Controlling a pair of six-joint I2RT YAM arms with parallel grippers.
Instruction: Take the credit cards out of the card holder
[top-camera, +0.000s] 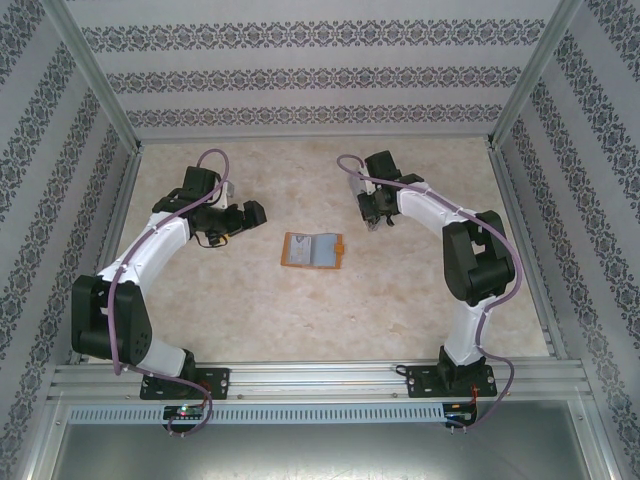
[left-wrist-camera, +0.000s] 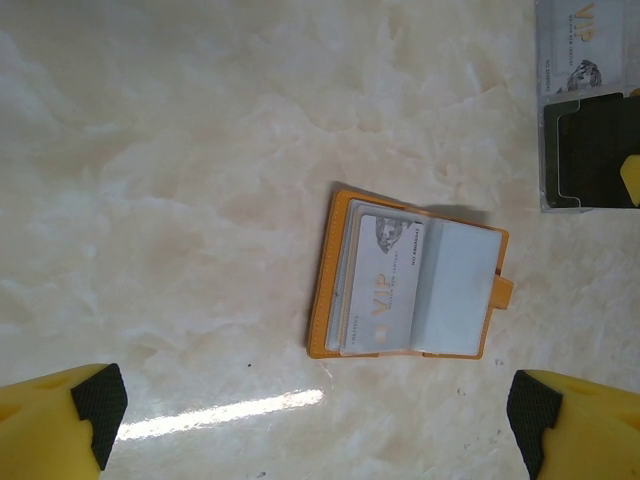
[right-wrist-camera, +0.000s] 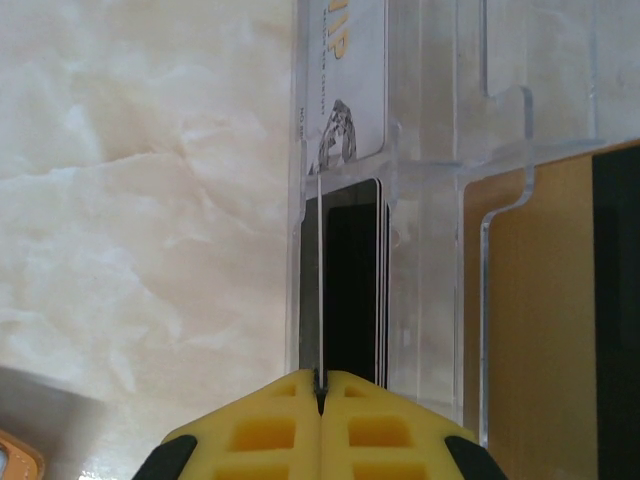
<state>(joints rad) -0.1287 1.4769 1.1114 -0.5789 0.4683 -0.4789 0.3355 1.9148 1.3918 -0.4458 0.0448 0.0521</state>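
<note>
The holder (top-camera: 313, 250) is seen lying open and flat on the table (top-camera: 200, 310), near the middle of the top view, between the two grippers and touched by neither. In the left wrist view it is shown at centre with its orange rim and tab. A pale VIP card (left-wrist-camera: 385, 290) is tucked in its left pocket. The right pocket looks grey-blue, and whether a card is in it cannot be told.

The left gripper (left-wrist-camera: 315, 418) is released, its fingers spread to the lower corners of that view, over bare table below the holder.

The right gripper (right-wrist-camera: 320, 395) is clenched on a thin card (right-wrist-camera: 320, 280), seen edge-on over the left part of a clear box (right-wrist-camera: 440, 120). Whether that card touches the box cannot be told. In the box a second VIP card (right-wrist-camera: 348, 90), black cards (right-wrist-camera: 350, 290) and a gold card (right-wrist-camera: 525, 340) are seen.
</note>
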